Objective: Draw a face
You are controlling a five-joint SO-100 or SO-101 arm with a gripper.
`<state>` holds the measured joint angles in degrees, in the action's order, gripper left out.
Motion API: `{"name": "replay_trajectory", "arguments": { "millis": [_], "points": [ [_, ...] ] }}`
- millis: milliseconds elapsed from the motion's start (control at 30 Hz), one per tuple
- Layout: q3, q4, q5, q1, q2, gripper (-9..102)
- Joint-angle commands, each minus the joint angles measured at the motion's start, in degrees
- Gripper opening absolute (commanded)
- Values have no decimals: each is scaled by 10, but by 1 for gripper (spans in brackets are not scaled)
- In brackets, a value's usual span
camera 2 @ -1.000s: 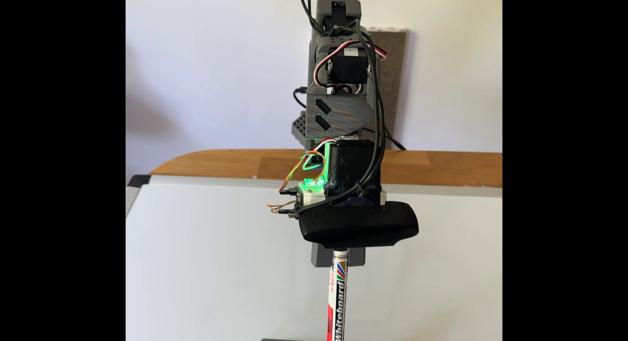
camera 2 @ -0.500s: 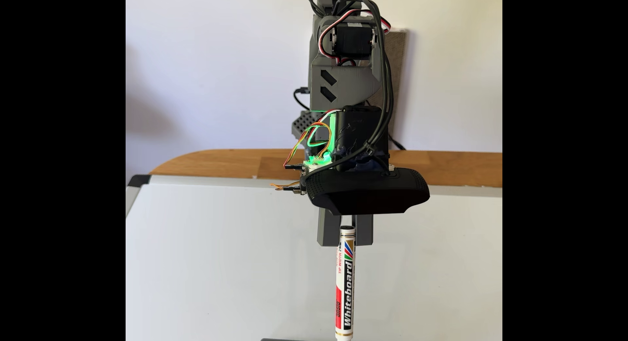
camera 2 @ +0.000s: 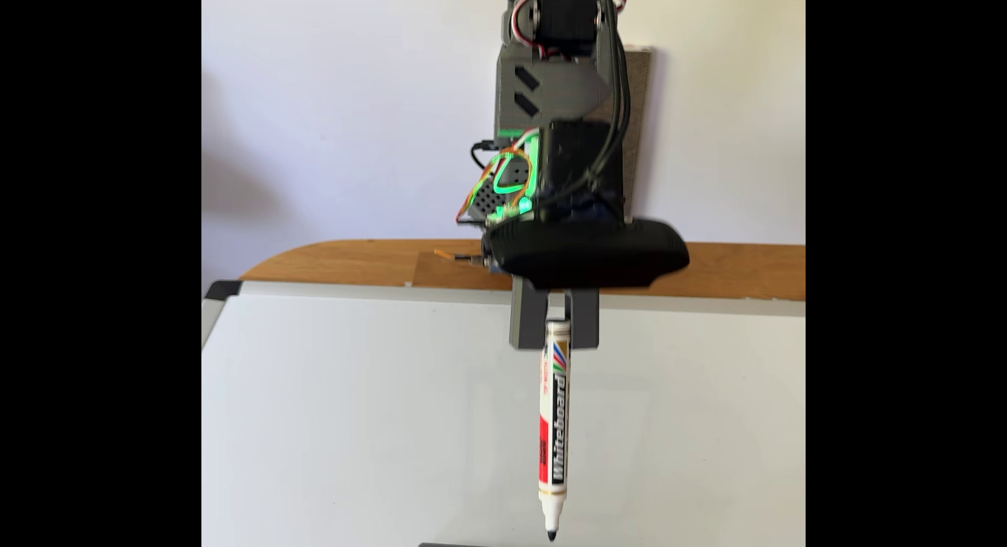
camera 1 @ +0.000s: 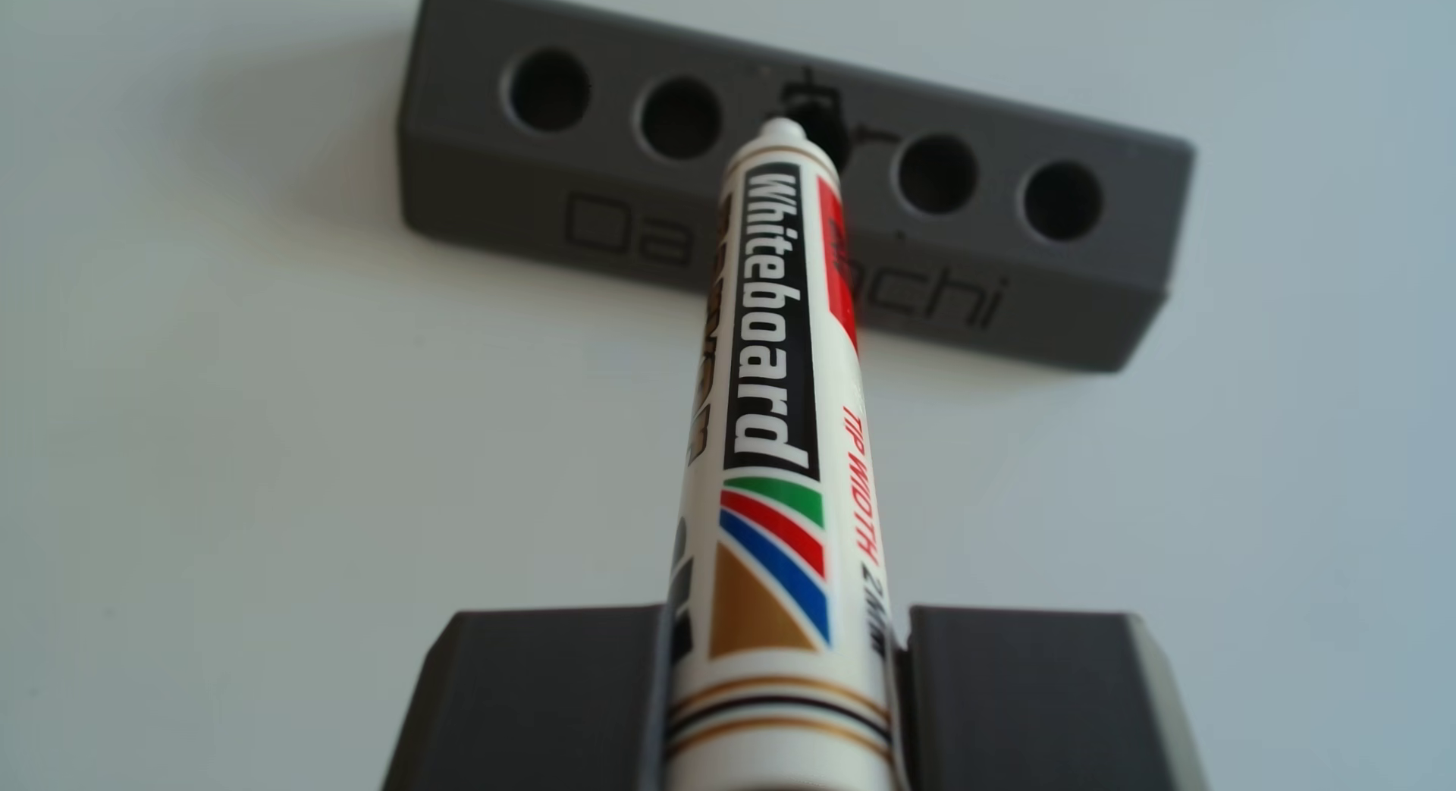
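Holding: the jaws are closed on the upper barrel of the whiteboard marker [camera 2: 554, 416], one grey finger [camera 1: 544, 696] on each side of it in the other view.
Gripper [camera 2: 556, 321]: points down at a slant from the arm, under a black camera housing [camera 2: 588, 253].
Marker position: hangs upright, tip down and uncapped, its black nib [camera 2: 551, 535] clear of the whiteboard [camera 2: 354, 416] in the fixed view.
Marker holder [camera 1: 1103, 287]: grey block with a row of holes, lying flat on the board; the nib sits over the middle hole in the other view, and whether it has fully cleared that hole cannot be told there.
Board surface: no ink marks visible; the face is not yet begun.
Worktop [camera 2: 338, 264]: wooden, carries the board.
Step in hand, as judged: marker lifted out of its holder, ready to be carried to open board.
Risk one: the grip is high on the barrel, so pressing the tip down could tilt or push the marker up through the jaws, giving broken lines.
Risk two: a sideways move made too low could catch the nib on the holder and drag the block.
Risk three: too much downward force could crush the nib; too little leaves gaps.
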<state>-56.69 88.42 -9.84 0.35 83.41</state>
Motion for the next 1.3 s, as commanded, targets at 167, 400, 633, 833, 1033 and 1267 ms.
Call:
{"name": "replay_trajectory", "arguments": {
  "millis": [167,400,633,833,1033,1267],
  "points": [
    [4,15,5,-2,124,-1],
    [-30,63,-4,-26,188,-1],
    [-29,132,-152,-105,204,-1],
    [-51,146,-417,-132,198,-1],
    [-112,128,-635,-162,185,-1],
    [-125,108,-658,-140,155,-1]
  ]
}}
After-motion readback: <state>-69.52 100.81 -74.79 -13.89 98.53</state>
